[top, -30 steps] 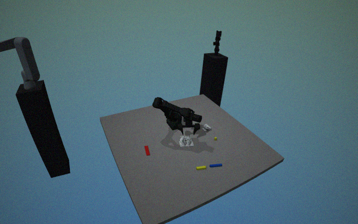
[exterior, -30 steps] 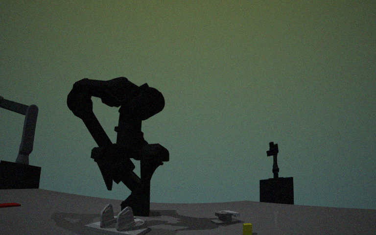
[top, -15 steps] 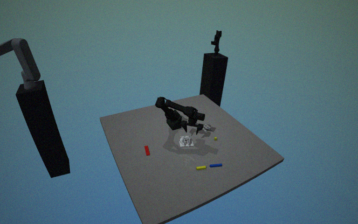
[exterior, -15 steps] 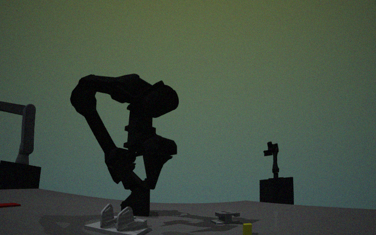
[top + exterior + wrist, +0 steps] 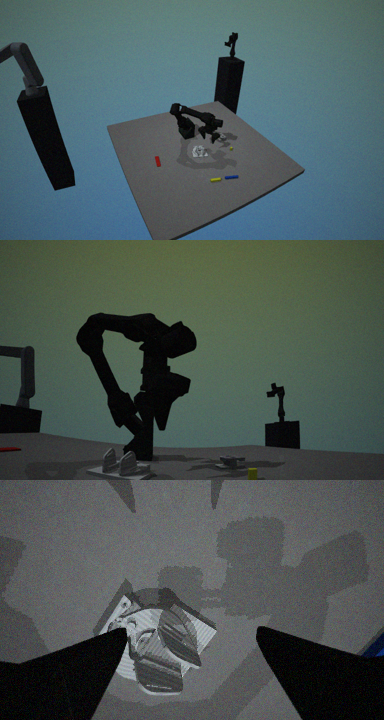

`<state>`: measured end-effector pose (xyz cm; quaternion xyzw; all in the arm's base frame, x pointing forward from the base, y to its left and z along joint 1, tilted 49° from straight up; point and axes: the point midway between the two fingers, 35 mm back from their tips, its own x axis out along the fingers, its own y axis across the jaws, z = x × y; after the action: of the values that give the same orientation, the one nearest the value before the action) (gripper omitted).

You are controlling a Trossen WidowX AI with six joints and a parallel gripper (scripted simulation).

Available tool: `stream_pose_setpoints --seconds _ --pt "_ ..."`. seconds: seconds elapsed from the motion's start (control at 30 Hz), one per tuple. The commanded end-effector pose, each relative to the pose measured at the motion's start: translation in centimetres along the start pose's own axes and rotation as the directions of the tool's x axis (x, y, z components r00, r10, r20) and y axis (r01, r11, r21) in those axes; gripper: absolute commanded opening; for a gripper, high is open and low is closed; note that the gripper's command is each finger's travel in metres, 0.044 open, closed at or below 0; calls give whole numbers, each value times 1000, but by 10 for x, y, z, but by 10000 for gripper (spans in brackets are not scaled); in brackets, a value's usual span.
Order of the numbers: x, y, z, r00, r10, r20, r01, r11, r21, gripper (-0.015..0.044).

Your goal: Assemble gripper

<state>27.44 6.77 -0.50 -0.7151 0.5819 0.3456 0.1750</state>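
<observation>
The white gripper base [image 5: 194, 155] [image 5: 97, 471] [image 5: 204, 629] lies on the table. Its two jaws stand side by side on it, one jaw [image 5: 109, 461] [image 5: 179, 639] beside the other jaw [image 5: 128, 464] [image 5: 159, 676]. Whether their gear teeth mesh is too dark and small to tell. The pale housing plate [image 5: 223, 136] [image 5: 231, 460] lies apart from the base, beyond it toward the table's right side in the top view. My gripper [image 5: 208, 140] [image 5: 193, 633] is open and empty, well above the table. In the wrist view the base sits low, toward the left finger.
A small yellow block [image 5: 231, 148] [image 5: 252, 474] stands near the housing plate. A yellow bar [image 5: 215, 179] and a blue bar [image 5: 231, 177] [image 5: 377, 646] lie toward the front. A red bar [image 5: 157, 161] [image 5: 9, 449] lies at the left. Two other arms stand on black pedestals [image 5: 46, 135] [image 5: 228, 82] off the table.
</observation>
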Motion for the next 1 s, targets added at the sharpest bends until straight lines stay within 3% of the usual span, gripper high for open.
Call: stream_pose_setpoints --seconds 0.0,0.47,0.97 --pt "0 -2 8 1000 5 4 -6 996 90 440" --pt "-4 -7 35 1000 8 16 -15 888 460 440" --pt "-8 -9 65 1000 15 25 -29 626 779 440"
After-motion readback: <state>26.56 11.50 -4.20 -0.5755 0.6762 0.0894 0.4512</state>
